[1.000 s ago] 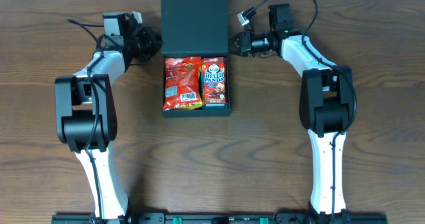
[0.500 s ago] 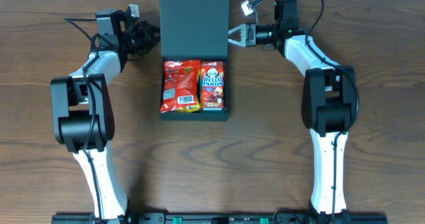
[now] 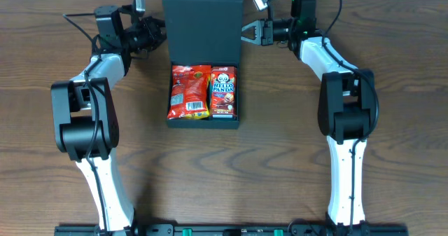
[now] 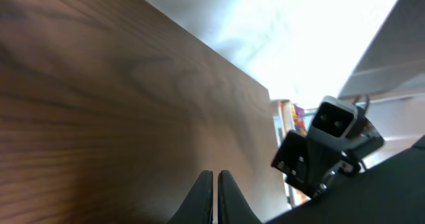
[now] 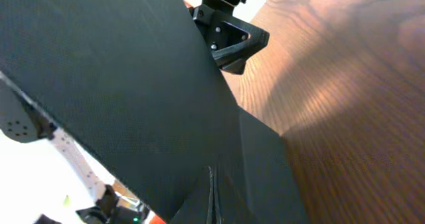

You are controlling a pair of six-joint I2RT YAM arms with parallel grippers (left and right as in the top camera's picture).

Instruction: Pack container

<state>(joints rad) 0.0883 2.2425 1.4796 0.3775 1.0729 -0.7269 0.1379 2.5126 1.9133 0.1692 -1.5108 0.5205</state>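
Observation:
The container (image 3: pixel 203 118) is a dark square box in the middle of the table, its hinged lid (image 3: pixel 202 15) tilted up off the table behind it. Inside lie a red snack pack (image 3: pixel 190 90) and a Hello Panda box (image 3: pixel 224 89), side by side. My left gripper (image 3: pixel 162 33) is shut, its tips at the lid's left edge. At the lid's right edge my right gripper (image 3: pixel 246 34) is shut too. In the right wrist view its shut fingertips (image 5: pixel 211 184) rest against the dark lid (image 5: pixel 119 71). The left wrist view shows my left gripper (image 4: pixel 215 176) shut over bare wood.
Brown wooden table (image 3: pixel 392 159) all round the box. The two arms stand left (image 3: pixel 84 117) and right (image 3: pixel 346 113) of the container. The right arm's wrist (image 4: pixel 325 147) shows in the left wrist view, and the left arm's gripper (image 5: pixel 229 31) in the right wrist view.
Both shut grippers have moved toward the table's far edge along the lid's sides. The lid has tilted up and looks larger from above. The box has shifted slightly left.

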